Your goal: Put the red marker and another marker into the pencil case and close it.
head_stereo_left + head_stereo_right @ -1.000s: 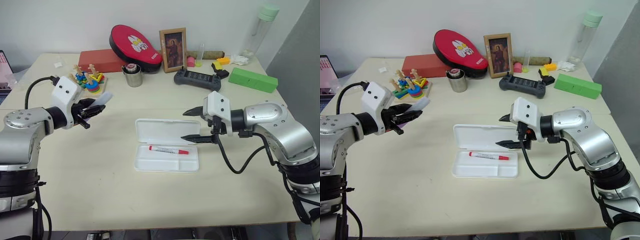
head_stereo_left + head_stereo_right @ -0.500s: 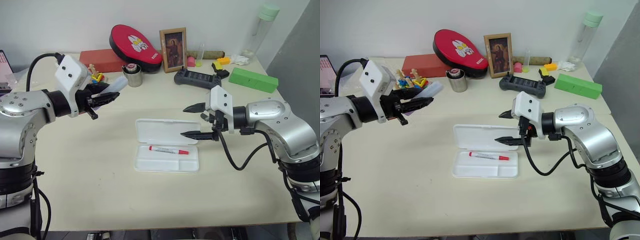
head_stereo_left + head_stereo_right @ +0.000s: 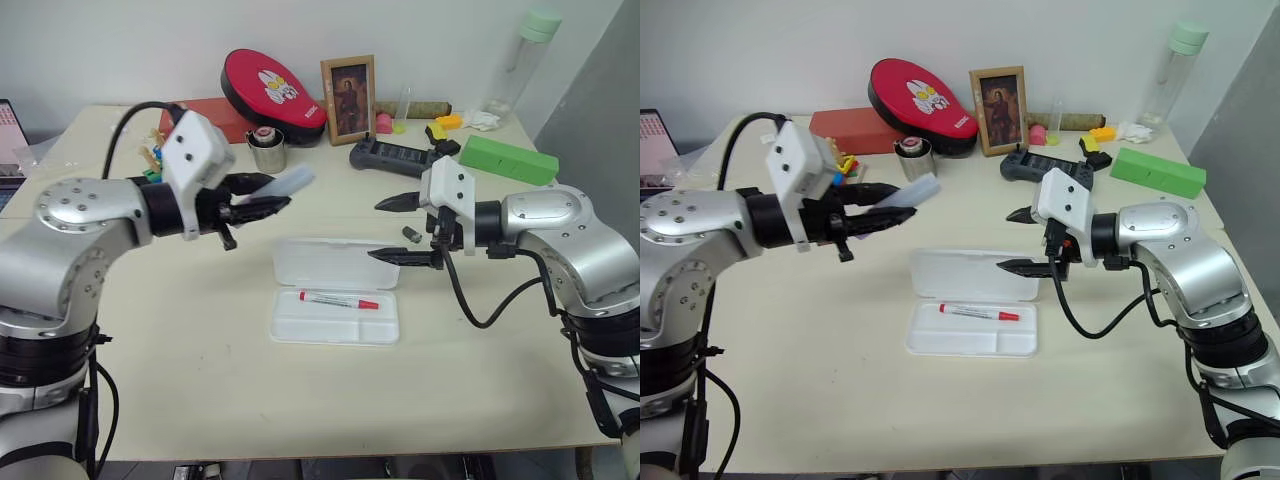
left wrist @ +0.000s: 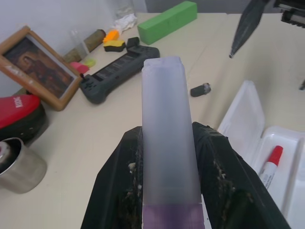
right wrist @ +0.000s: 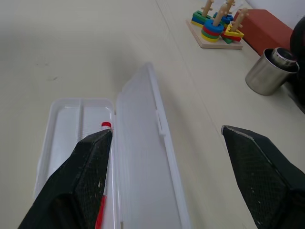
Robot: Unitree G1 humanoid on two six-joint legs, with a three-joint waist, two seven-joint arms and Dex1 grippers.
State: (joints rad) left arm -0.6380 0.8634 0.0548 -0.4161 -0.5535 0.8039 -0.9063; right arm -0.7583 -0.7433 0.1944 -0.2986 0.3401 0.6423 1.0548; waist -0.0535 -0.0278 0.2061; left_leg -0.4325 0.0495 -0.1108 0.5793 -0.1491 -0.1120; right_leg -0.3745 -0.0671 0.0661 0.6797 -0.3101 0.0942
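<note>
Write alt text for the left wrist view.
The left gripper grips the pale purple highlighter between its two black fingers, whitish cap pointing away over the table. Beyond lies the open white pencil case with the red marker inside, plus a framed picture and a black controller.

A pale cream table (image 3: 180, 380) carries everything; near its middle lies the pencil case (image 3: 335, 318), open, its lid (image 3: 330, 262) laid back flat on the far side; just beyond the lid sits a small dark cap-like piece (image 3: 411, 235); along the far edge, from the robot's left, stand a wooden stacking toy (image 3: 840, 163), a red box (image 3: 205, 117) with a red oval pouch (image 3: 272, 89) resting against it, a steel cup (image 3: 267, 150), a framed picture (image 3: 347, 99), a black game controller (image 3: 400, 157), a green box (image 3: 505, 159), small yellow pieces (image 3: 443, 125) and a tall bottle (image 3: 520, 55) in the far right corner
</note>
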